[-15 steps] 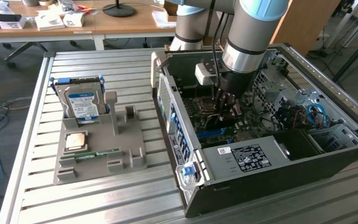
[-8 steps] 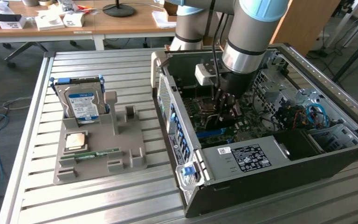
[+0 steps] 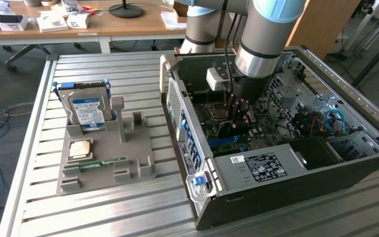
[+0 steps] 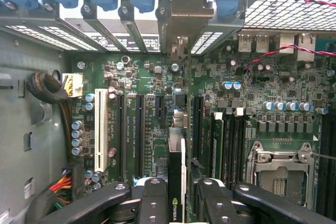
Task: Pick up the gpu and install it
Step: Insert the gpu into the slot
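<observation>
Two fingers (image 4: 153, 200) of the end effector (image 4: 178, 205) were closed on the gpu (image 4: 177, 166), held edge-on over the motherboard (image 4: 262, 87) inside the open computer case (image 3: 295, 168). The case was set on a slatted metal table (image 3: 110, 207); a wooden table (image 3: 136, 24) was seen behind.

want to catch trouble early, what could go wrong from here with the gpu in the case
1. The gpu is held edge-on in the gripper over several parallel slots on the motherboard; slightly off, it could press onto the board instead of seating.
2. The memory sticks stand close beside the fingers and could get bumped.
</observation>
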Available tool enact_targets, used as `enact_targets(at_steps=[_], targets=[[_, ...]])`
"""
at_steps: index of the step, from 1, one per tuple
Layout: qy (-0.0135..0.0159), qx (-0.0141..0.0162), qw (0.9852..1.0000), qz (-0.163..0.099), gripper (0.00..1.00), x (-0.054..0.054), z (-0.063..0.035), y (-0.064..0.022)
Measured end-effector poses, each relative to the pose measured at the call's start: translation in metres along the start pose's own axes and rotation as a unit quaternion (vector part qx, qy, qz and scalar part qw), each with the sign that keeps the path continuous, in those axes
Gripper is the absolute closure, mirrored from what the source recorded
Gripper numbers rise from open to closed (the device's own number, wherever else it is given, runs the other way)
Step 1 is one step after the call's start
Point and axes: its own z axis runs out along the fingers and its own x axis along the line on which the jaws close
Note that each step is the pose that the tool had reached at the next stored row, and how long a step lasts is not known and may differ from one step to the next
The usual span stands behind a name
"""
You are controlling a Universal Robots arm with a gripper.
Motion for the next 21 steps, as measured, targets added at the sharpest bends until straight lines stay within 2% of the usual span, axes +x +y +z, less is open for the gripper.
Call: enact_targets(at_steps=[5,10,21], targets=[[0.0,0.0009,1.0,-0.001,0.73,0.0,0.0,0.0002],[0.0001,0.0033,1.0,-0.004,0.73,0.0,0.0,0.0007],[0.0001,0.0038,1.0,-0.005,0.73,0.0,0.0,0.0018]])
